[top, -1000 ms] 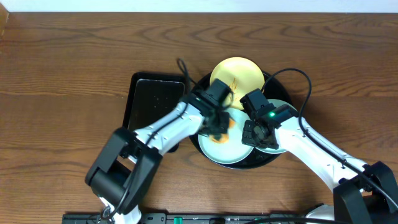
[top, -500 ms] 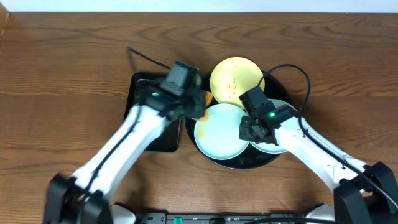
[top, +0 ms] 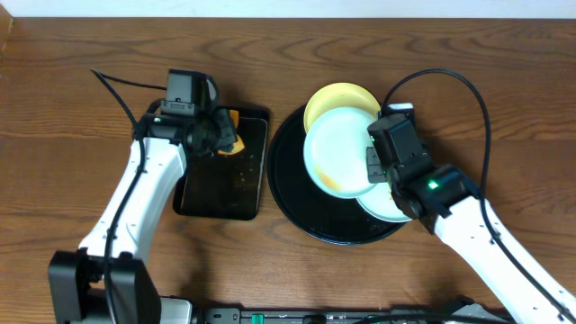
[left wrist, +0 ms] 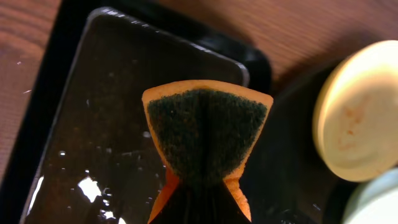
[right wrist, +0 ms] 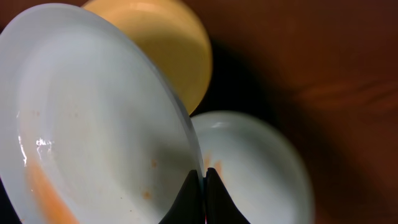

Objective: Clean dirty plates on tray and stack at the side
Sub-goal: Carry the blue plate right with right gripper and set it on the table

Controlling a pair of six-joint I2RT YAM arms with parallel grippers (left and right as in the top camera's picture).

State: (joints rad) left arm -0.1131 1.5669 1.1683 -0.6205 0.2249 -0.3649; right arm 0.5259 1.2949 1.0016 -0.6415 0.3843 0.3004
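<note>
My right gripper (top: 375, 155) is shut on the rim of a pale blue-white plate (top: 337, 151) and holds it raised and tilted over the round black tray (top: 297, 211); an orange smear shows on it in the right wrist view (right wrist: 87, 124). A pale yellow plate (top: 340, 97) lies at the tray's far edge, partly under the raised plate. A second blue-white plate (top: 389, 209) lies on the tray's right side, below my right gripper (right wrist: 204, 180). My left gripper (top: 220, 137) is shut on an orange sponge with a dark green pad (left wrist: 207, 134), over the rectangular black tray (top: 220, 184).
The rectangular tray (left wrist: 93, 149) is wet with water drops. Dark-brown wood tabletop (top: 450, 63) surrounds both trays. The arms' cables loop above the table at the left and right.
My left gripper has carried the sponge left, from the blue-white plate to over the rectangular tray. My right gripper has lifted and tilted that plate up off the round tray.
</note>
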